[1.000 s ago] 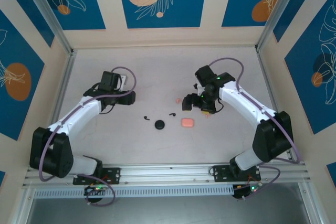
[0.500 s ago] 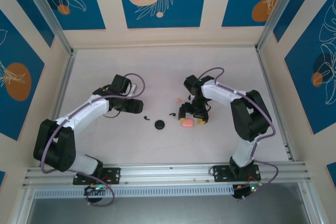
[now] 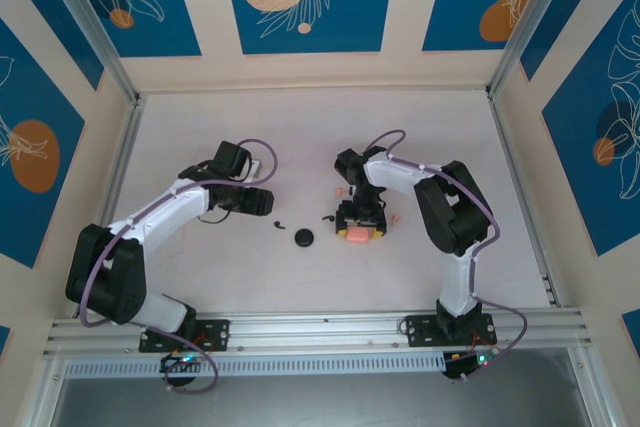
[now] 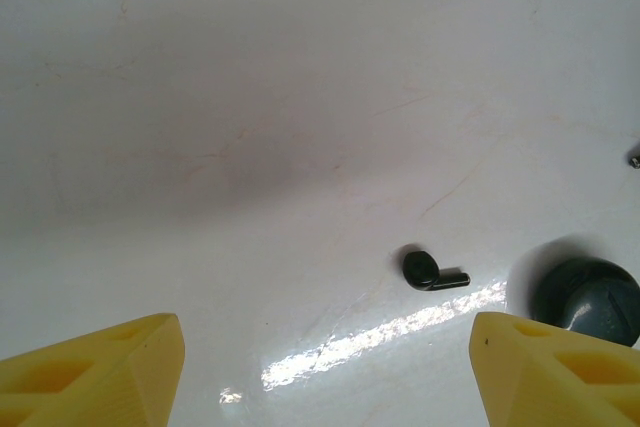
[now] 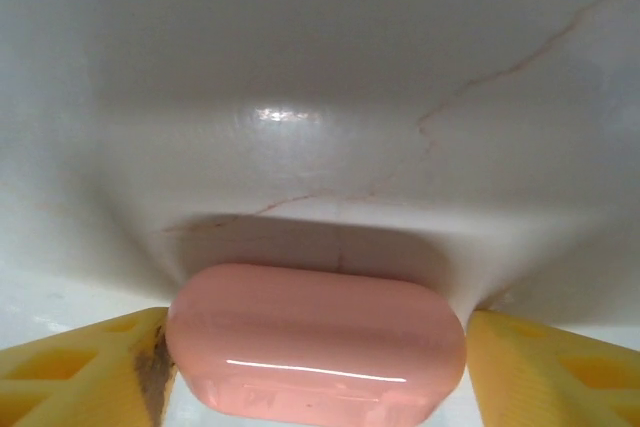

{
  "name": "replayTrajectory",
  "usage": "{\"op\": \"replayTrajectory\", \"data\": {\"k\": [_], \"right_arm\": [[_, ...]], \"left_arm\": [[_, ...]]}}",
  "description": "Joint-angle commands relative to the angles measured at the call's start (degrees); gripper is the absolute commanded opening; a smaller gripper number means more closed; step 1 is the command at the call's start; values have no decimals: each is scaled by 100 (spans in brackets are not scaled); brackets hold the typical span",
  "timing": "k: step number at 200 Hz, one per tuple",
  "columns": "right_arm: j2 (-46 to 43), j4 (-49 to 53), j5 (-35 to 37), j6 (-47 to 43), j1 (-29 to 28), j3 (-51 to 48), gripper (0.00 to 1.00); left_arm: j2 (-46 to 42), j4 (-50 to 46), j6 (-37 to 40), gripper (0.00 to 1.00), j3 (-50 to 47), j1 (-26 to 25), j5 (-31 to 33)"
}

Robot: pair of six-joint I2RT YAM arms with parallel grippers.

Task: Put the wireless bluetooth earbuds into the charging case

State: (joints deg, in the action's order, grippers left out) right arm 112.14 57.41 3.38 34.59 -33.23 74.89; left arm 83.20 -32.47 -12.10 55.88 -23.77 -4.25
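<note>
right gripper (image 5: 318, 359) straddles the pink case (image 5: 315, 327), seemingly pinching it; left gripper (image 4: 325, 335) hangs open, empty.

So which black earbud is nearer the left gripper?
The black earbud just left of the round black case; the other earbud lies near the pink case.

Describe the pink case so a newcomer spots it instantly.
On the white table, follow the right arm to its yellow fingers; the pink case sits between them. It's a glossy rounded oblong, unlike the black round case to its left and the tiny black earbuds.
</note>
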Motion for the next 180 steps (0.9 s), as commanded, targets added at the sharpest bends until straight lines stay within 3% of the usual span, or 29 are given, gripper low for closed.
{"op": "replayTrajectory", "data": {"k": [1,25,81,105,158,180], "right_arm": [[114,117,152,74,-87,90,68],[41,72,144,113,-112,62,60],[-1125,-682,53,353,23,-327,59],[-2023,-1702,-537,473,264,-783,58],[-3376,-3770,-1773,880,688,-1714,56],[-3803,-4633,-2226,1098,791,-2183,56]], "left_arm": [[82,-166,3,75,134,-49,38],[80,-155,21,75,143,-49,10],[-194,808,235,66,-50,-178,-850],[-593,2164,353,64,-612,-370,-1292],[-1311,6247,508,58,-2364,-725,-2093],[-1271,7255,699,56,-2702,-906,-2256]]}}
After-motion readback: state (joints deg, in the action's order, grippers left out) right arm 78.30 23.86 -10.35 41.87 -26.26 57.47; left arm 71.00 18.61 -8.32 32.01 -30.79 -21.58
